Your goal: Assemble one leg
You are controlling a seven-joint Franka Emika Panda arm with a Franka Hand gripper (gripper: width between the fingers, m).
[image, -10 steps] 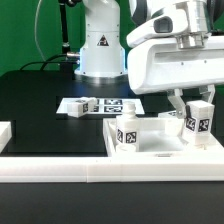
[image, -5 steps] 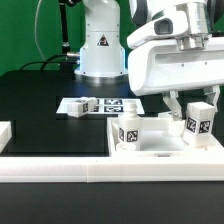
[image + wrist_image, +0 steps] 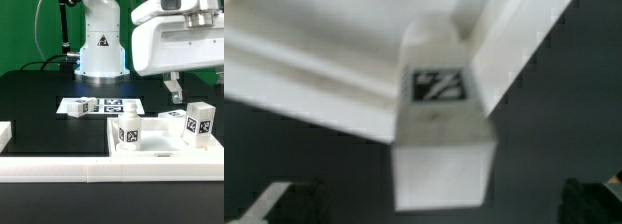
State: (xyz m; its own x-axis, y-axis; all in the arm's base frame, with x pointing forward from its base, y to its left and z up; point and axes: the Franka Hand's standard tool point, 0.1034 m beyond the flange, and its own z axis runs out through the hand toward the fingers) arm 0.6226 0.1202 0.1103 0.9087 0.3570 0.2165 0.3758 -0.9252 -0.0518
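A leg (image 3: 201, 122), a stubby white post with square tags, stands upright at the exterior view's right on the large white panel (image 3: 160, 152). My gripper (image 3: 196, 90) hangs open and empty just above it, with both fingers (image 3: 175, 88) showing. In the wrist view the same leg (image 3: 441, 120) lies between the open fingertips (image 3: 288, 200) of my gripper (image 3: 441, 206), apart from both. A second leg (image 3: 128, 133) stands on the panel to the left. A third leg (image 3: 80, 107) lies on the marker board (image 3: 112, 105).
A long white bar (image 3: 100, 172) runs along the front of the table. A white block (image 3: 5, 131) sits at the exterior view's left edge. The robot base (image 3: 100, 45) stands at the back.
My gripper has risen off the right-hand leg, which its fingers flanked before. The leg stays standing on the panel.
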